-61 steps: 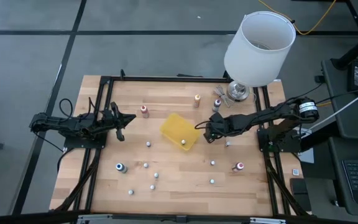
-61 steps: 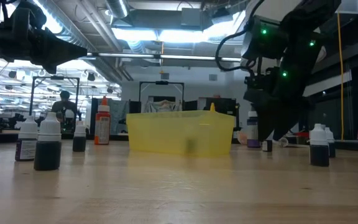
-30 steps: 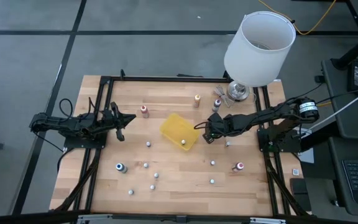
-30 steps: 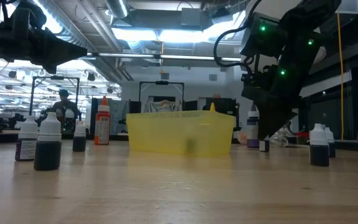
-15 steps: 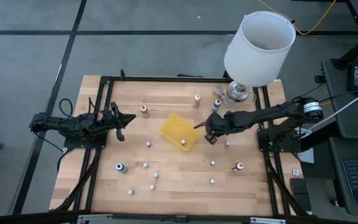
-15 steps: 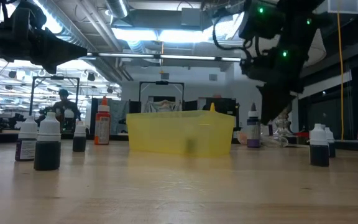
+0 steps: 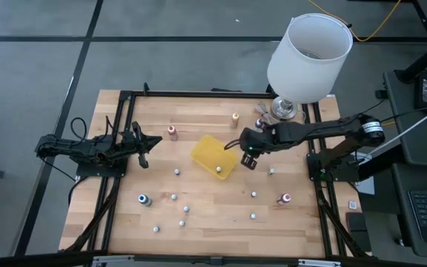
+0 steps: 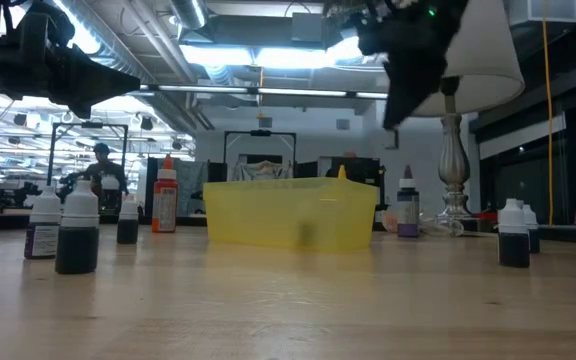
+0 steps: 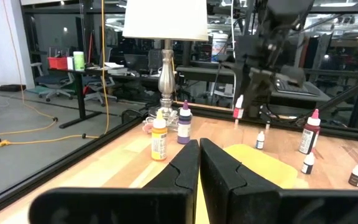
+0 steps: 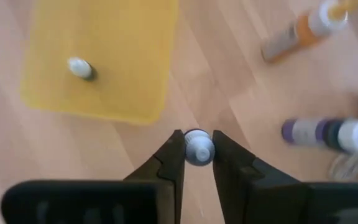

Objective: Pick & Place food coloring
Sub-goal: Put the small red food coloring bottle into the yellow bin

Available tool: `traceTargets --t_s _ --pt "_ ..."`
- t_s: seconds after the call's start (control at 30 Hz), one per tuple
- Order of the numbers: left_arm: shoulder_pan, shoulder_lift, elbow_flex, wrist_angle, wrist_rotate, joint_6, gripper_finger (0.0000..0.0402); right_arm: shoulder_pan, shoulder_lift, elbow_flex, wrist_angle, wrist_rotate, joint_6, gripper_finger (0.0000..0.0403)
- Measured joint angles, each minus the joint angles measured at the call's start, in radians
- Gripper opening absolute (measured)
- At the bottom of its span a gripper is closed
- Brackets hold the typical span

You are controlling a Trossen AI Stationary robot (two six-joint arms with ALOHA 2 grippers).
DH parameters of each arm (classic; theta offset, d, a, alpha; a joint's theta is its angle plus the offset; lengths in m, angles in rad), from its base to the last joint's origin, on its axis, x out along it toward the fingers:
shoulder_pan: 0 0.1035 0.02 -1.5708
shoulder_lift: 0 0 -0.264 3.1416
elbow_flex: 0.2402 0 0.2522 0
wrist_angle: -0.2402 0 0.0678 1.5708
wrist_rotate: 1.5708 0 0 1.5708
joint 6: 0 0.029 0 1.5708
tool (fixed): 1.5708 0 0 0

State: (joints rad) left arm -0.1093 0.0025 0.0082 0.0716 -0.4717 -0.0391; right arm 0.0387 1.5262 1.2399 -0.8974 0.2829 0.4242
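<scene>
The food coloring is a scatter of tiny dropper bottles on the wooden table, several near the front (image 7: 182,215). One whitish bottle (image 7: 219,170) stands in the flat yellow tray (image 7: 212,152). My right gripper (image 7: 247,156) hangs just right of the tray, high above the table (image 8: 408,60), shut on one small white-capped bottle (image 10: 197,148). My left gripper (image 7: 144,144) waits shut at the table's left, with nothing between its fingers (image 9: 199,163). My right gripper pinches the small bottle between its two fingertips, which sit on opposite sides of the white cap (image 10: 198,151). The fingers point down from above. The bottle hangs upright below them (image 9: 238,108), lifted clear of the table, over bare wood beside the tray's right edge.
A tall white lamp (image 7: 307,53) stands at the far right, its base (image 7: 283,110) near an orange bottle (image 7: 235,119) and a purple one (image 7: 259,123). A red bottle (image 7: 172,132) stands left of the tray. Other bottles (image 7: 271,172) (image 7: 285,198) stand right of it.
My right gripper has risen from the table with the small bottle, lifting it clear. It has drifted a little toward the far edge and toward the yellow tray.
</scene>
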Motion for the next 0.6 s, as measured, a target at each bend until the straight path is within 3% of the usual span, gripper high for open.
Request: traceTargets --t_s 0.33,0.6 --pt "0.0 0.0 0.0 0.0 0.0 0.0 0.0011 0.01 0.173 0.249 -0.021 -0.026 -0.128 0.0069" --pt "0.0 0.0 0.0 0.0 0.0 0.0 0.0009 0.044 0.311 0.364 0.01 -0.055 -0.214 0.007"
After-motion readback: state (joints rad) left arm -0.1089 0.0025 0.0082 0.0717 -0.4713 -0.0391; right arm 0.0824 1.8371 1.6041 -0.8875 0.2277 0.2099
